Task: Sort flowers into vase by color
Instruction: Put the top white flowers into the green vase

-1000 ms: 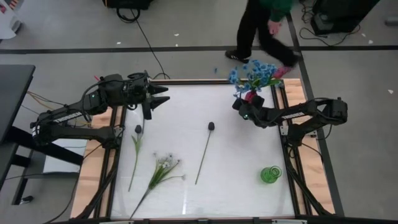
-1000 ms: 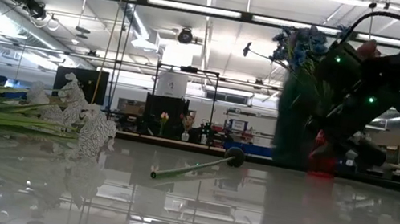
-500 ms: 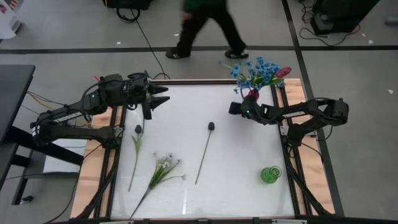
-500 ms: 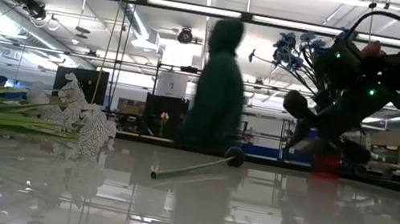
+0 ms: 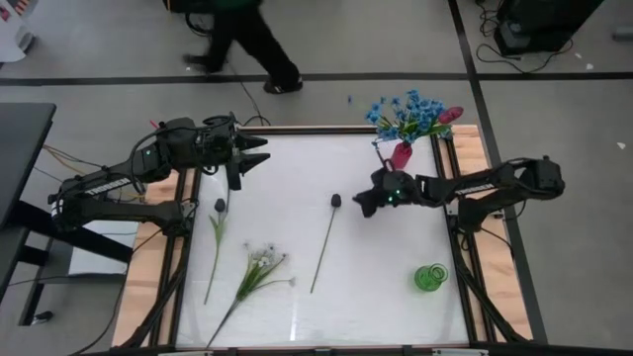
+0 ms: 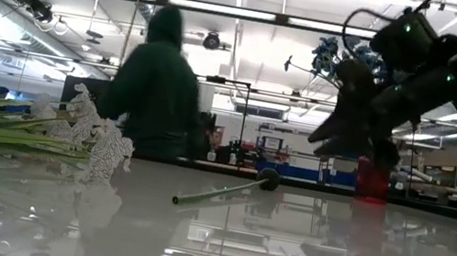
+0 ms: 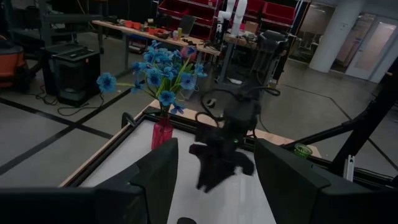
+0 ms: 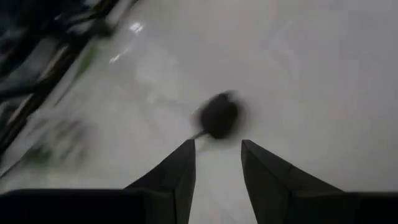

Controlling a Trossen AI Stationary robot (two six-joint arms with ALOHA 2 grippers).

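White surface (image 5: 386,267): blue flowers (image 5: 404,114) sit in your red vase (image 5: 402,154); three stems remain. Your right claw (image 5: 362,202), parted and empty, hovers near the dark bud (image 5: 336,201); left claw (image 5: 252,156) waits half open.

A grey floor (image 5: 554,89) crossed by dark lines surrounds the white table (image 5: 376,257). A person (image 6: 156,88) in a dark hooded top walks past the far side. Long ceiling lights (image 6: 229,12) run overhead. Red shelving (image 7: 205,9) and a cluttered workbench (image 7: 149,34) stand further back.
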